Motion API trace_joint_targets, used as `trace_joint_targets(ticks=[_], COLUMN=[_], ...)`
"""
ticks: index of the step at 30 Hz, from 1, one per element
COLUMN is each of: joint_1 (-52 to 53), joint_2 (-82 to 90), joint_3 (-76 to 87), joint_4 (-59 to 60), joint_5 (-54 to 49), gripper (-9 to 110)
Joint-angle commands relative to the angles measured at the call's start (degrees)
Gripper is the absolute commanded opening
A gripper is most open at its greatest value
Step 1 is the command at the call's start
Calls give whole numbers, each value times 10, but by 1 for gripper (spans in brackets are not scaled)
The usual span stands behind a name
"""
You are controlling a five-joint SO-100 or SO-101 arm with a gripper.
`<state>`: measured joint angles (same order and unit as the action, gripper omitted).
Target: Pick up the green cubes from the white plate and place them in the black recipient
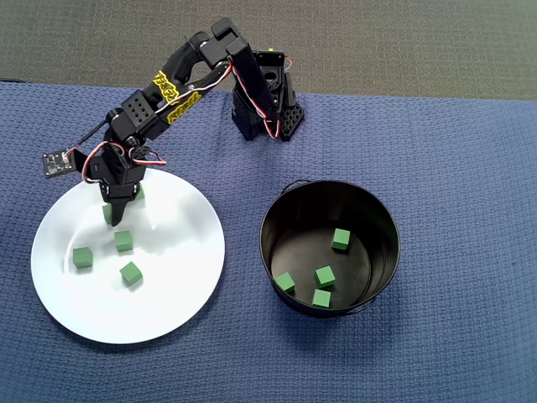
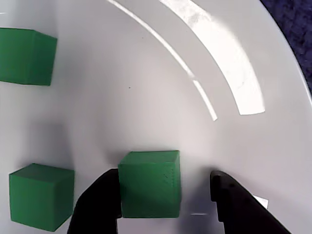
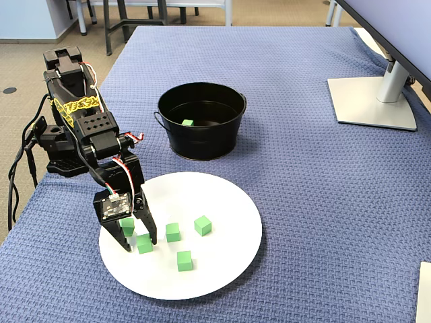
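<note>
My claw (image 2: 165, 195) is down on the white plate (image 1: 168, 311), its jaws spread wider than the green cube (image 2: 149, 183) between them. In the wrist view the left finger (image 2: 97, 204) touches that cube while the right finger (image 2: 239, 204) stands apart, so nothing is gripped. Other green cubes (image 1: 124, 241) lie nearby on the plate, towards its left side in the overhead view. To the right on the blue cloth-covered surface (image 1: 453, 151) stands the black recipient (image 1: 277, 214), with four green cubes (image 1: 325, 275) on its bottom.
</note>
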<state>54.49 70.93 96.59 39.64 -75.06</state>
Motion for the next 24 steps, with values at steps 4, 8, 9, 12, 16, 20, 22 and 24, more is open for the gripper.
trace_joint_targets(ticks=[4,8,9,12,16,20,22,24], joint_1=[-2,-4,-4,-4,-6,-12,-13,-14], joint_2=[11,12,12,12,12,38,69,105], joint_3=[-20,-19,-18,-16,-13,1,9,11], joint_4=[-18,-23,-23,-26,-27,-8,7,31], joint_5=[-4,7,7,4,10,32,65,107], gripper=[10,3,2,2,0,0,0,0])
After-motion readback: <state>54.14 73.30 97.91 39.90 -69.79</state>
